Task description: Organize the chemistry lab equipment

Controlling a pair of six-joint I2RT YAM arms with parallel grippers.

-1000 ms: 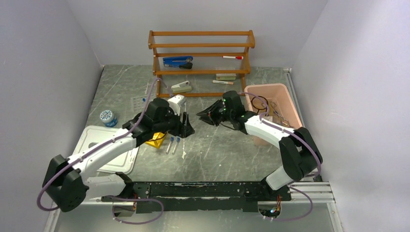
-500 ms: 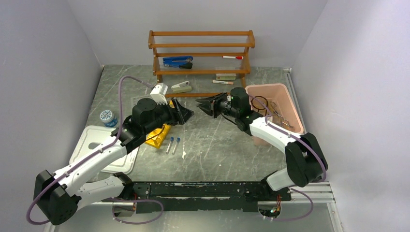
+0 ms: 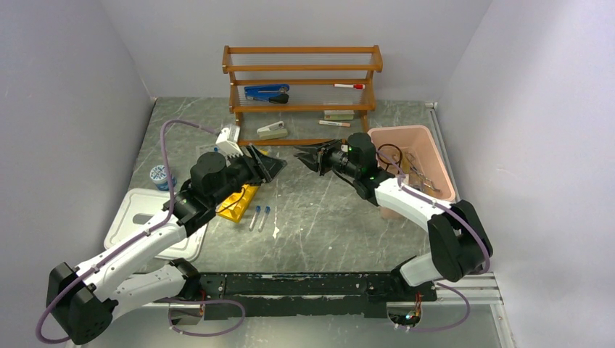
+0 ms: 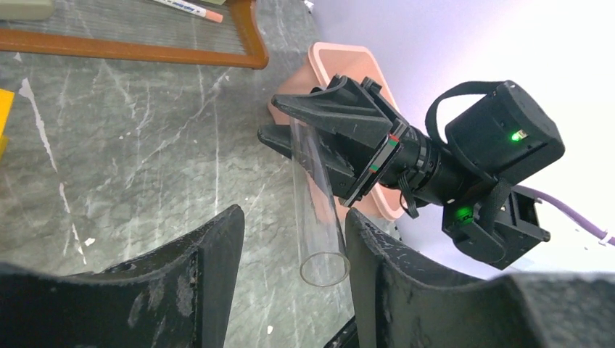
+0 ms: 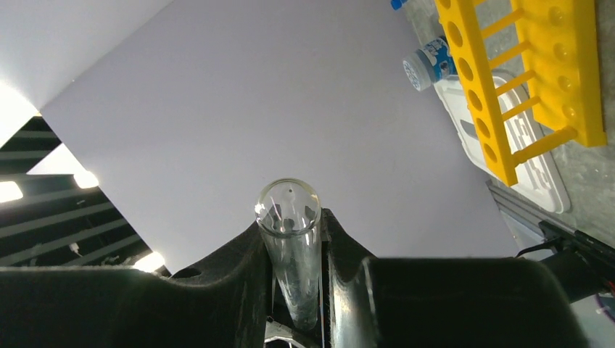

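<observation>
While the right pincer (image 3: 302, 158) is pressed onto a clear test tube (image 4: 318, 210), the left pincer (image 3: 279, 167) stands spread, its black fingers (image 4: 196, 290) on either side of the tube's open end and not closed on it. Whether the nearer finger touches the glass I cannot tell. The two pincers meet nose to nose above the tabletop (image 3: 326, 217), in front of the wooden shelf rack (image 3: 302, 69). The overhead view barely shows the tube. The left wrist view shows it slanting out of the right pincer, with the pink bin (image 4: 348, 61) behind. The right wrist view looks along the tube, clamped between its own fingers. From overhead, the yellow holed rack (image 3: 239, 203) lies under the left arm, with two blue-capped tubes (image 3: 259, 216) just beside it.
</observation>
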